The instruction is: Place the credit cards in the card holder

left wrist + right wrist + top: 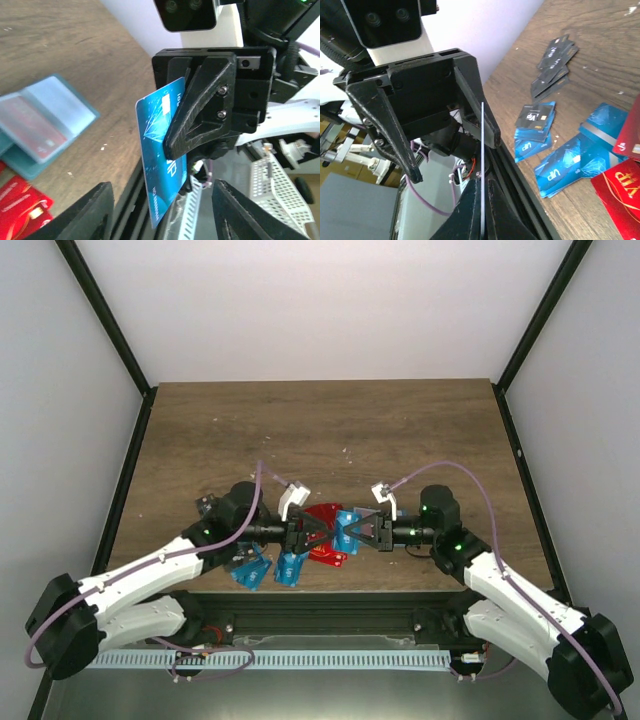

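Right gripper [353, 531], blue card [152, 120] clamped, projecting leftward

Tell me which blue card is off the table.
The blue card clamped in the right gripper, held in the air; the other blue cards lie flat on the table.

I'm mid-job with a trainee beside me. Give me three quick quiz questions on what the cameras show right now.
1. True or false: the right gripper pinches a blue card.
2. Which stands open: A, the left gripper, or B, the right gripper?
3. Fill in: the pocketed card in the card holder is coloured ___.
Key: 1 true; 2 A; 3 red.
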Robot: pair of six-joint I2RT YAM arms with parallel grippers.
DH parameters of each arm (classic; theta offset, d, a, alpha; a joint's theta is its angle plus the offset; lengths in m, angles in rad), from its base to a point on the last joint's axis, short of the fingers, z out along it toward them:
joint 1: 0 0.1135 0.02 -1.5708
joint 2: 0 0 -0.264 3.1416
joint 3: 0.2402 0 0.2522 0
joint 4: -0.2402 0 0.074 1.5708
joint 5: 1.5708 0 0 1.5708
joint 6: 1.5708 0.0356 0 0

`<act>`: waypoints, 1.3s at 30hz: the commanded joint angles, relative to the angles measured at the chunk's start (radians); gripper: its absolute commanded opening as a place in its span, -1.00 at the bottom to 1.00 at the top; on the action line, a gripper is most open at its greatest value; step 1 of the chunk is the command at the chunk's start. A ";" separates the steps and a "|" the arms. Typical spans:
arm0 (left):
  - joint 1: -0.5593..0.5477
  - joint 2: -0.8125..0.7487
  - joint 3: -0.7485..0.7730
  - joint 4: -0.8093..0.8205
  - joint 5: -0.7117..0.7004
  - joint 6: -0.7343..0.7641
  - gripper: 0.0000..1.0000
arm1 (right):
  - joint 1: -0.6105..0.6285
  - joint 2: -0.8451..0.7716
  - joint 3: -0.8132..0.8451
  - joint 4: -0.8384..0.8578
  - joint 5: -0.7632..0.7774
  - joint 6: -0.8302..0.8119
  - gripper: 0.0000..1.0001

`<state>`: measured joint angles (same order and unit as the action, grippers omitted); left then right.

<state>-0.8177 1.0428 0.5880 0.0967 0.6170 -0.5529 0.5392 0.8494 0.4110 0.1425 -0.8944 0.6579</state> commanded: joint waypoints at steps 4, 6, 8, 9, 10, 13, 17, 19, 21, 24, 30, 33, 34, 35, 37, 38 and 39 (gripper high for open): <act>0.005 0.049 -0.010 0.136 0.146 0.000 -0.06 | -0.010 -0.013 0.049 0.063 -0.088 -0.016 -0.99; 0.006 0.069 -0.008 0.146 0.157 0.000 -0.16 | -0.010 -0.010 0.050 0.075 -0.097 -0.013 -0.99; 0.005 0.090 -0.008 0.165 0.168 -0.011 -0.26 | -0.010 -0.004 0.053 0.089 -0.112 -0.008 -0.99; 0.005 0.097 -0.008 0.177 0.171 -0.021 -0.34 | -0.010 -0.001 0.055 0.092 -0.118 -0.007 -0.99; 0.006 0.101 -0.010 0.190 0.171 -0.031 -0.42 | -0.009 0.000 0.058 0.091 -0.121 -0.006 -0.99; 0.006 0.105 -0.013 0.214 0.172 -0.053 -0.66 | -0.011 -0.001 0.062 0.091 -0.124 -0.003 -0.99; 0.005 0.101 -0.014 0.223 0.170 -0.064 -0.83 | -0.009 -0.003 0.058 0.087 -0.124 0.002 -0.99; 0.005 0.103 -0.017 0.237 0.173 -0.076 -0.92 | -0.010 -0.002 0.057 0.082 -0.114 0.005 -0.98; 0.005 0.104 -0.024 0.259 0.169 -0.095 -0.92 | -0.010 0.001 0.067 0.048 -0.081 0.001 -0.75; 0.005 0.118 -0.018 0.241 0.111 -0.105 -0.92 | -0.010 -0.005 0.128 -0.158 0.154 -0.046 0.02; 0.005 0.250 0.057 0.182 0.027 -0.105 -0.92 | -0.012 -0.026 0.200 -0.552 0.877 0.045 0.44; 0.005 0.378 0.149 0.090 0.020 -0.086 -0.92 | -0.013 0.008 0.198 -0.652 1.009 0.133 0.46; 0.005 0.418 0.180 0.052 0.017 -0.079 -0.92 | -0.014 0.023 0.196 -0.676 1.046 0.167 0.46; 0.005 0.464 0.211 0.029 0.027 -0.076 -0.92 | -0.015 0.039 0.193 -0.693 1.084 0.196 0.46; 0.005 0.545 0.260 0.026 0.072 -0.082 -0.92 | -0.019 0.062 0.177 -0.699 1.117 0.243 0.45; 0.005 0.581 0.280 0.024 0.086 -0.093 -0.92 | -0.024 0.071 0.166 -0.691 1.123 0.261 0.44; 0.005 0.614 0.300 0.013 0.090 -0.099 -0.92 | -0.032 0.080 0.154 -0.678 1.123 0.269 0.42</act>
<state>-0.8165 1.5593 0.8185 0.1707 0.6651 -0.6498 0.5301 0.9062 0.5823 -0.4618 0.0589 0.8196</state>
